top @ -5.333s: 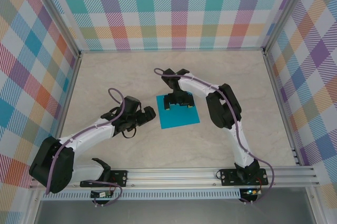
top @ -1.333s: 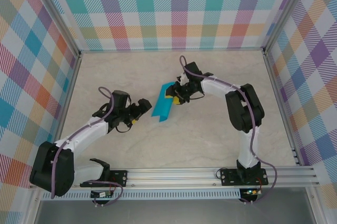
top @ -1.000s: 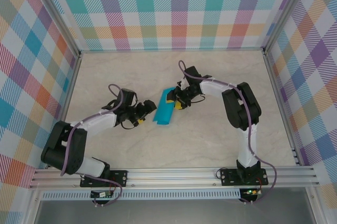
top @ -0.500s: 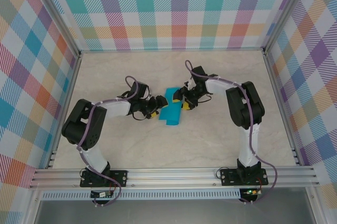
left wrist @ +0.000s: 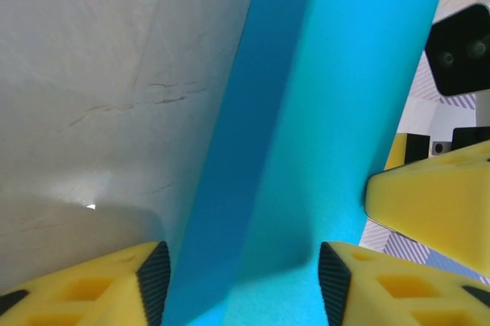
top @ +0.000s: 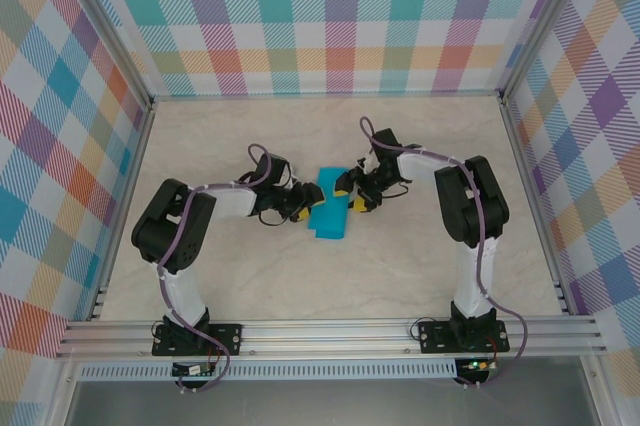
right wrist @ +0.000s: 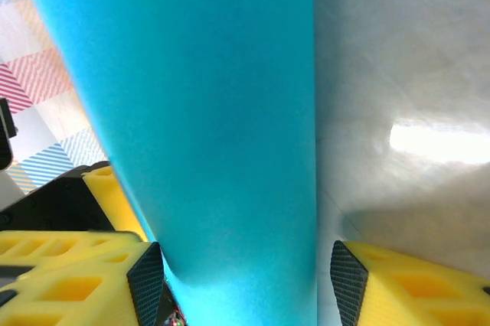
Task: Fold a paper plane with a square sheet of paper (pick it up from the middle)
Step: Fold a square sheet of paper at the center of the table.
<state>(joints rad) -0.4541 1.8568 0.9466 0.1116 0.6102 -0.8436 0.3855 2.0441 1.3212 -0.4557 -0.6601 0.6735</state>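
Observation:
The square sheet of paper (top: 328, 216), teal-blue, lies doubled over into a narrow strip at mid-table. My left gripper (top: 300, 205) meets its left edge and my right gripper (top: 351, 195) its upper right edge. In the left wrist view the paper (left wrist: 306, 112) fills the space between my left gripper's (left wrist: 243, 278) parted pads, and a yellow finger of the other gripper (left wrist: 436, 203) shows past its far edge. In the right wrist view the paper (right wrist: 207, 112) rises between my right gripper's (right wrist: 246, 278) open jaws, against the left pad, with bare table before the right pad.
The pale marbled table (top: 250, 276) is ringed by plaid walls (top: 320, 16) at the back and sides. An aluminium rail (top: 330, 331) with both arm bases runs along the near edge.
My left gripper has travelled right up to the paper and its jaws have narrowed. The right gripper stayed about in place and closed partway. The folded paper stayed at mid-table.

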